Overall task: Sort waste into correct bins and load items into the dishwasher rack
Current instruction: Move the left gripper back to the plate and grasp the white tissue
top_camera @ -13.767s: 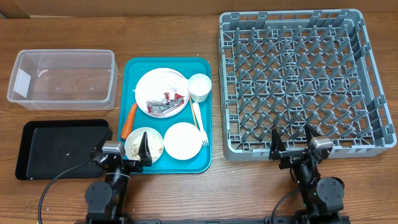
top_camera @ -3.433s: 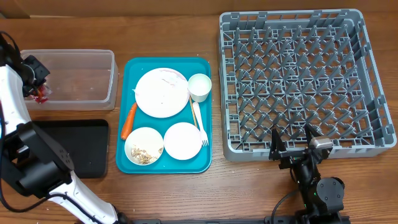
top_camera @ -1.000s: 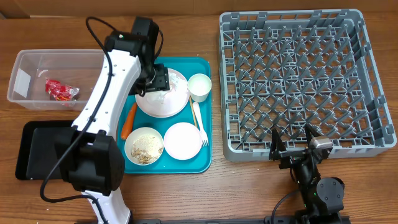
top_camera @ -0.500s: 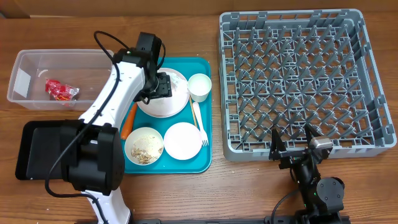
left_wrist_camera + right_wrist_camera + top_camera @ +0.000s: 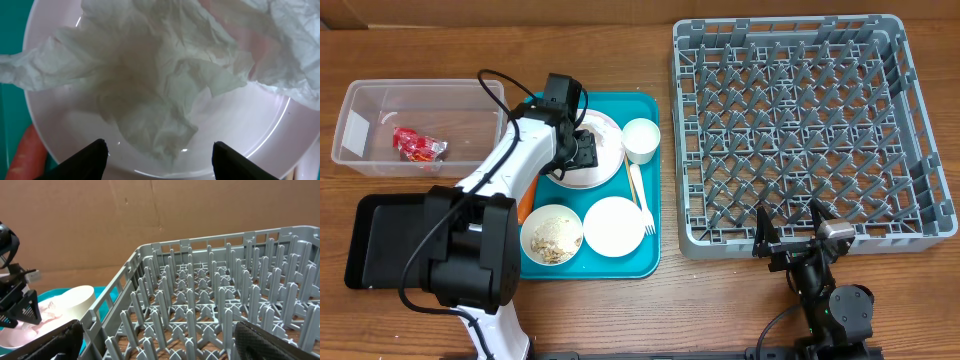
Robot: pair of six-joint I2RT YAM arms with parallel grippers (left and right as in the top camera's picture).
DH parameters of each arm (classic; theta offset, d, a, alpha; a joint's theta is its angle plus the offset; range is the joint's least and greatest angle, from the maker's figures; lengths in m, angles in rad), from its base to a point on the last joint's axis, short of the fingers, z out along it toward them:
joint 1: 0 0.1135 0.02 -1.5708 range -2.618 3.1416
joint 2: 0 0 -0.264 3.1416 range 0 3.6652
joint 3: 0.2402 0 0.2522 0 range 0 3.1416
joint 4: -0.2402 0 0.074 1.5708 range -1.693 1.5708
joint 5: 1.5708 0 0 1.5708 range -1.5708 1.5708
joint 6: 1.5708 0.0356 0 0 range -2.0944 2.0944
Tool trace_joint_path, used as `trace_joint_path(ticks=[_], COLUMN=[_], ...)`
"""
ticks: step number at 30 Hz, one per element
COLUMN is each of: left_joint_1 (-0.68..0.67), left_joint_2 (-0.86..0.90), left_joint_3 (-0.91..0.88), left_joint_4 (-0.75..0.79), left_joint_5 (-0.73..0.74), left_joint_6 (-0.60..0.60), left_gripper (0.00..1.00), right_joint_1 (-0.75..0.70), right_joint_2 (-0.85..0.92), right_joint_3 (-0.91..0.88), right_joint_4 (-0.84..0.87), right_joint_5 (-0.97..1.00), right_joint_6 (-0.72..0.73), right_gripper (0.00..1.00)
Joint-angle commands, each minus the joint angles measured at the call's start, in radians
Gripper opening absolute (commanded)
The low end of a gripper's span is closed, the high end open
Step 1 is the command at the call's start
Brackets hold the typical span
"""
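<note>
Hovering over crumpled napkin on white plate, left pincer apart; right pincer apart beside grey rack.

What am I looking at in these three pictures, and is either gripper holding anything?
Two robot arms work at a table. The overhead picture shows it all: a clear tub holding a red wrapper, a black tray, a teal tray of dishes, a grey rack. The left wrist picture looks down past the left gripper at a crumpled napkin on the white plate. The right wrist picture faces the rack. Both grippers are open and empty; the right gripper sits by the rack.
</note>
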Motion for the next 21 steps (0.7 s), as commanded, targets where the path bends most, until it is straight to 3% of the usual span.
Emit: trace_joint_path(ticks=[1,12,21], left_joint_1=[-0.002,-0.002,-0.002], left_joint_2=[0.01,0.01,0.011], left_joint_3=[-0.039,-0.077,-0.077], left_joint_4=[0.038,0.106,0.109], left_joint_5=[-0.009,-0.009,-0.009], left_joint_6=[0.008,0.008,0.008], left_gripper=[0.7,0.72,0.56], right_joint_1=[-0.004,-0.004,-0.004], right_joint_2=[-0.01,-0.01,-0.01], right_joint_3=[-0.01,-0.01,-0.01], right_joint_4=[0.006,0.006,0.006], right_joint_5=[-0.005,-0.005,-0.005], right_joint_6=[-0.004,-0.004,-0.004], right_gripper=[1.0,1.0,1.0])
